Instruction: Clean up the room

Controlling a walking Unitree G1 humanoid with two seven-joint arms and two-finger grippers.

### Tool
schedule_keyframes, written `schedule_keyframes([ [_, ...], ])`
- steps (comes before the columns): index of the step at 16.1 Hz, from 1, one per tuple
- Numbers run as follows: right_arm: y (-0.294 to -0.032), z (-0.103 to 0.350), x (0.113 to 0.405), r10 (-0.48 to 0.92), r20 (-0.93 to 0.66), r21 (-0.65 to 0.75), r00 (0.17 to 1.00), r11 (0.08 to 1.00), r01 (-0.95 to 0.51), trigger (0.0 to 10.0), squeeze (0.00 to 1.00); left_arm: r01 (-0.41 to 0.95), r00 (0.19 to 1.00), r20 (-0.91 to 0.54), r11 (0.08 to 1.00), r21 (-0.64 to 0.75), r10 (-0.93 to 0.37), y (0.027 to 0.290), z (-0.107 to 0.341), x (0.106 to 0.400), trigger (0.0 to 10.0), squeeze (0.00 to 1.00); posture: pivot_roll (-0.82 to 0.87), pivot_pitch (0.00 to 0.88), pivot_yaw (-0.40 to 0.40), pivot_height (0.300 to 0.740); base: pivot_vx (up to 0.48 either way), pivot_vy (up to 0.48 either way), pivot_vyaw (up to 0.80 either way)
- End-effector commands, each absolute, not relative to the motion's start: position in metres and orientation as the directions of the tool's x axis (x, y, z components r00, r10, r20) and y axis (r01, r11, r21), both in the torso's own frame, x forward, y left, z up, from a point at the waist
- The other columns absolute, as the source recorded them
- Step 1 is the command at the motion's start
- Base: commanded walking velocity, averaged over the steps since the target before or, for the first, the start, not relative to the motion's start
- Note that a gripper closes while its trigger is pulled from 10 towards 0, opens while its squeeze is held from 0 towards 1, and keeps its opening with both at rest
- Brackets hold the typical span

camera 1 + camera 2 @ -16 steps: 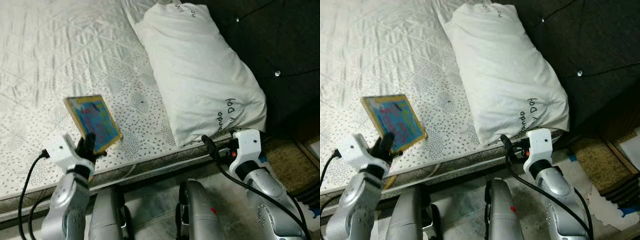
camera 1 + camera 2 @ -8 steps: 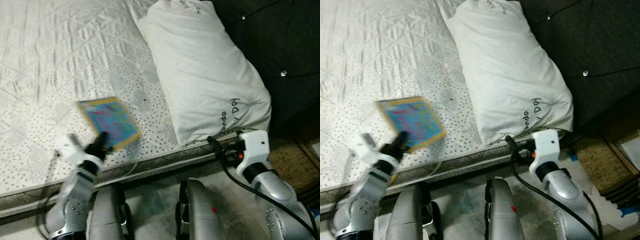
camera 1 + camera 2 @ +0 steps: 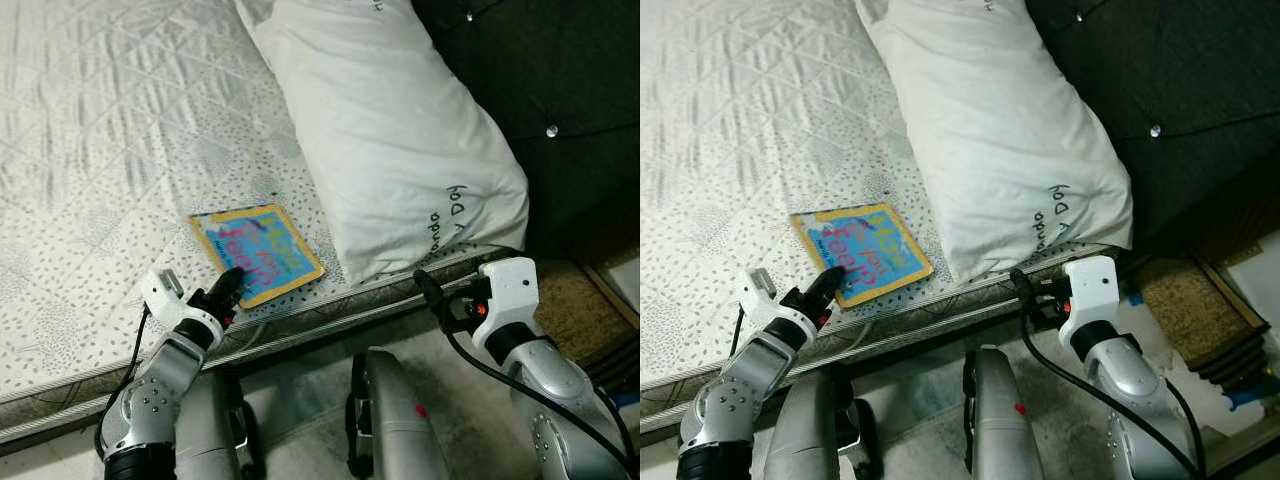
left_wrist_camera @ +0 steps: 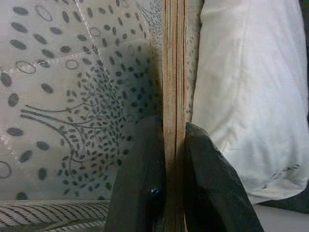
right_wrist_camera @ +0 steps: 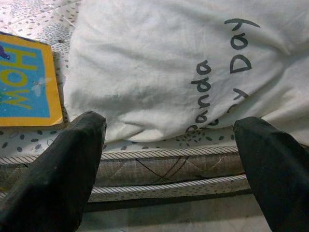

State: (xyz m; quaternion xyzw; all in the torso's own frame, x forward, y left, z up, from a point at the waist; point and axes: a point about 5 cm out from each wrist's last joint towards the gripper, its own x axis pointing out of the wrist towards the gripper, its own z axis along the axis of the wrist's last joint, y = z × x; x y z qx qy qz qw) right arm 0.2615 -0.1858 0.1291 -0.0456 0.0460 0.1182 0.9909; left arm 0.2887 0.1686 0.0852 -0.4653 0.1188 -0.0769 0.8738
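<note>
Pinching the book [image 3: 257,255] by its near edge, the left gripper [image 3: 226,290] is holding it tilted above the bed [image 3: 90,150], just beside the pillow [image 3: 390,140]. If it lets go badly, the book could slide off. In front of the pillow, the right gripper [image 5: 169,145] is hanging wide open, holding nothing.
</note>
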Motion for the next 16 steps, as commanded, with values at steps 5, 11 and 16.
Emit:
schedule_keyframes([
  [5, -0.188, 0.129, 0.259, 0.207, -0.109, -0.089, 0.972, 0.972, -0.217, 10.0, 0.00, -0.042, 0.941, -0.226, 0.575, -0.817, -0.251, 0.186, 0.067, 0.284, 10.0, 0.00, -0.28, 0.346, -0.039, 0.617, 0.000, 0.000, 0.00],
  [11, -0.190, 0.129, 0.260, 0.202, -0.106, -0.096, 0.974, 0.973, -0.212, 10.0, 0.00, -0.066, 0.882, -0.376, 0.714, -0.697, -0.285, 0.209, 0.055, 0.285, 10.0, 0.00, -0.28, 0.345, -0.041, 0.617, 0.000, 0.000, 0.00],
  [16, -0.189, 0.130, 0.261, 0.198, -0.103, -0.096, 0.975, 0.973, -0.208, 10.0, 0.00, 0.065, 0.900, -0.279, 0.734, -0.676, -0.335, 0.202, 0.072, 0.302, 10.0, 0.00, -0.28, 0.345, -0.040, 0.617, 0.000, 0.000, 0.00],
])
